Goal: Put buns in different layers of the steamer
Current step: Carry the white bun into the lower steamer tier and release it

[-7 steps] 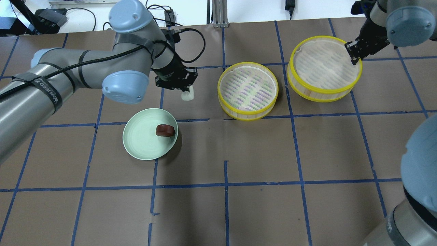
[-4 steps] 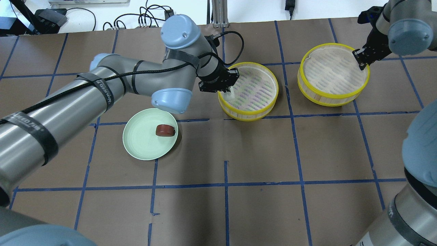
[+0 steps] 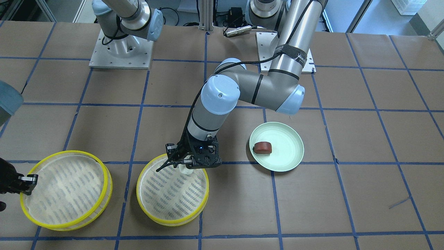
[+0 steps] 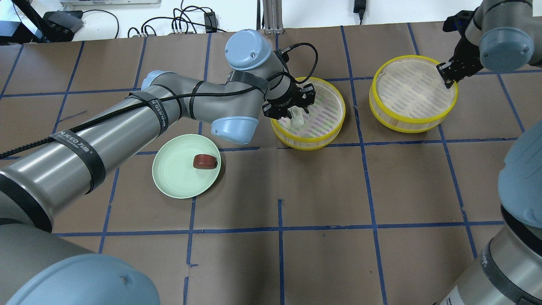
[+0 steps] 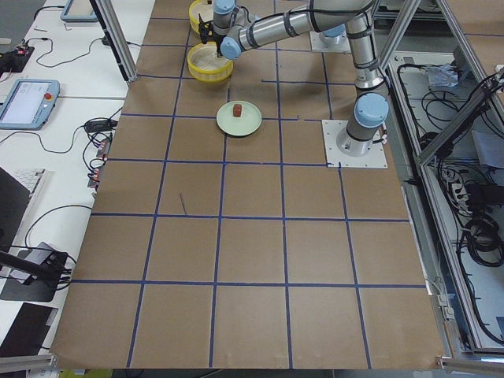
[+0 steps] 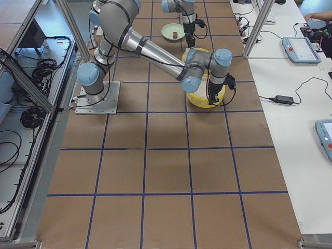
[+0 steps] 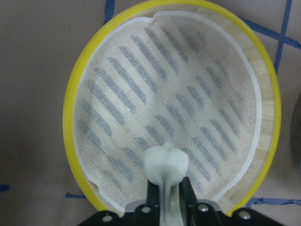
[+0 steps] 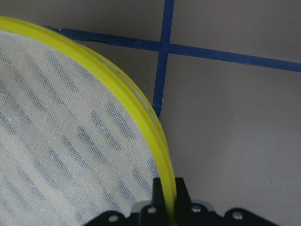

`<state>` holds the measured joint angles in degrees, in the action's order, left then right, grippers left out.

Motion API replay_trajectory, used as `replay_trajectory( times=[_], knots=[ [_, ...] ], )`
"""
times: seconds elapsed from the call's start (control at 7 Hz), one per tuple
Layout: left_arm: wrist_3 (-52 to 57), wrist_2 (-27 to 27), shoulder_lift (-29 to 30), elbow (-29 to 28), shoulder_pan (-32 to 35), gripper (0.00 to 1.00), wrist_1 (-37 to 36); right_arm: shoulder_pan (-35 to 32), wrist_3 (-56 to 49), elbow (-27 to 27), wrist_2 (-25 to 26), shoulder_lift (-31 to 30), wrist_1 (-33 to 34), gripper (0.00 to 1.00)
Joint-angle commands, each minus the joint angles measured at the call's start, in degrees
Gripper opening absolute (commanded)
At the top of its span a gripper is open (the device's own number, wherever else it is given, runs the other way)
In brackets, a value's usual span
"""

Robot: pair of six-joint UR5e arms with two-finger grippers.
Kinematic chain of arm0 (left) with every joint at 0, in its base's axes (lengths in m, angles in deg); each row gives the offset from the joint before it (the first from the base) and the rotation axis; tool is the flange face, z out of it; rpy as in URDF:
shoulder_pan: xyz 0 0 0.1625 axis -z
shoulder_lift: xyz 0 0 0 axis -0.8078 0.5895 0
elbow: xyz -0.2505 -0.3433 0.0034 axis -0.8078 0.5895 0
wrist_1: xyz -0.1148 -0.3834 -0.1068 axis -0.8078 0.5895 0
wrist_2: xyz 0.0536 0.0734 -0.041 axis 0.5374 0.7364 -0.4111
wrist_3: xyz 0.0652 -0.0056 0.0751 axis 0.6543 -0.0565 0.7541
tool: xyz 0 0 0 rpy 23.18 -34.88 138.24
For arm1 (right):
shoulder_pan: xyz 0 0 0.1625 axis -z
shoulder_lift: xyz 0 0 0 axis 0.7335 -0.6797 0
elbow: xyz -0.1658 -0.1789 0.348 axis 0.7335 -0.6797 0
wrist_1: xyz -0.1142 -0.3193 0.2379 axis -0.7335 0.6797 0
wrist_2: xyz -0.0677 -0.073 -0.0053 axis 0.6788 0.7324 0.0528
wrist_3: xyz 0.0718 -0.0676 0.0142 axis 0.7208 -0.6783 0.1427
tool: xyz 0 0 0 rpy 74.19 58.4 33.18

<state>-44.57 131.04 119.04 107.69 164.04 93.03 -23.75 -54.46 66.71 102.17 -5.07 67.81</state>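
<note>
My left gripper (image 4: pixel 297 113) is opening to release the white bun (image 4: pixel 296 118) just inside the near-left edge of the middle steamer layer (image 4: pixel 344 112). In the left wrist view the bun (image 7: pixel 165 162) sits between the fingers over the mesh floor. The reddish-brown bun (image 4: pixel 205 161) lies on the pale green plate (image 4: pixel 173 178). My right gripper (image 4: pixel 449 78) is shut on the yellow rim of the second steamer layer (image 4: pixel 413 127), as the right wrist view (image 8: pixel 162 155) shows. I cannot tell whether that layer rests flat on the table.
The two steamer layers stand side by side at the far side of the brown paper with blue tape lines. The plate is left of and nearer than the middle layer. Cables and a post lie past the table's far edge.
My left gripper carried the white bun rightward from near the plate to over the middle steamer layer. My right gripper shifted the other layer slightly right and lower.
</note>
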Motion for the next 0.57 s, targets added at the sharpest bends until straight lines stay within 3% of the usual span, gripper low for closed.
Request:
replay_trajectory(
  times=[0.0,0.43],
  knots=[
    [7.2,1.3,-1.1,-0.2,-0.1,1.0,0.1,0.0,0.0,-0.1,0.1,-0.4,-0.1,0.09],
    [0.9,1.8,-0.5,-0.5,-0.1,0.99,0.1,0.0,0.1,-0.1,0.0,-0.5,-0.1,0.1]
  ],
)
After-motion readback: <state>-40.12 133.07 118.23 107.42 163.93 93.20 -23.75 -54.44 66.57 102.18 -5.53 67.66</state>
